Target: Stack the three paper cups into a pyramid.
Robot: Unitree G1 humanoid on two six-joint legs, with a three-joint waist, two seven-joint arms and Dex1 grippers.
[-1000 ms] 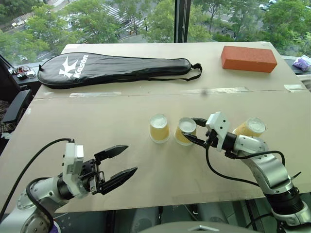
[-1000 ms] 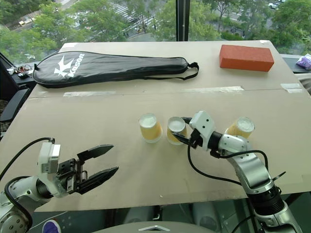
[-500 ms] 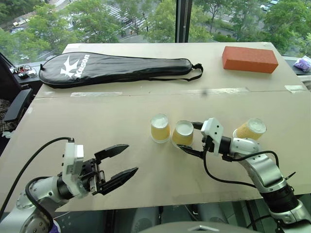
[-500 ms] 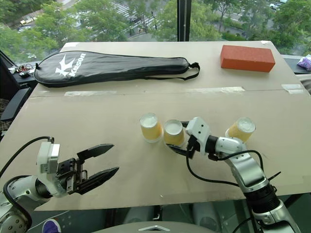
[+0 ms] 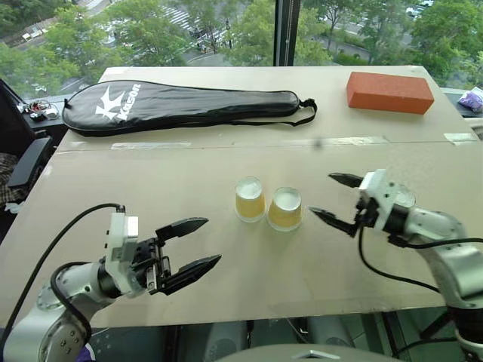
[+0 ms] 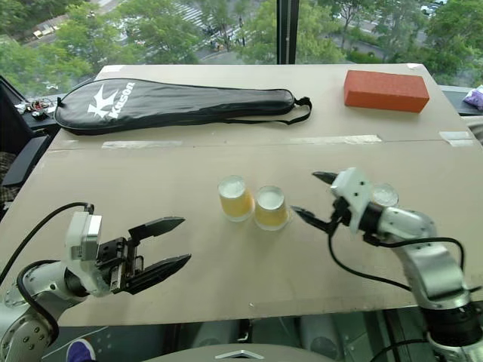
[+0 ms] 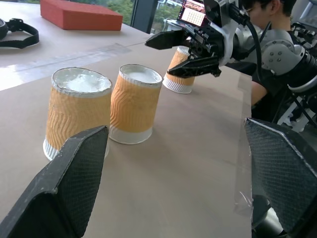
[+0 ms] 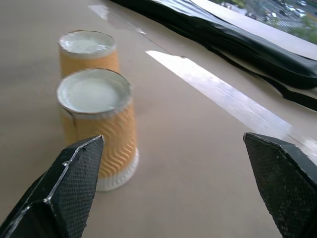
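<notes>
- Two paper cups (image 5: 250,199) (image 5: 284,209) are standing upside down and just beside each other mid-table, yellow-orange rippled sides, white rims.
- A third cup (image 7: 179,74) is sitting to their right, partly hidden behind the right gripper (image 5: 332,198).
- The right gripper is holding its fingers wide, empty.
- The left gripper (image 5: 195,245) is hovering wide, empty.

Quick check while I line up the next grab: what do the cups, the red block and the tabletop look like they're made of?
Cups: paper, it seems, with a matte orange wave-embossed sleeve and smooth white rims and bases. Red block: likely fired clay brick or a foam look-alike; dull, grainy faces, sharp edges. Tabletop: probably cardboard or fibreboard sheets, flat tan and matte, with glossy tape along the seam.
</notes>
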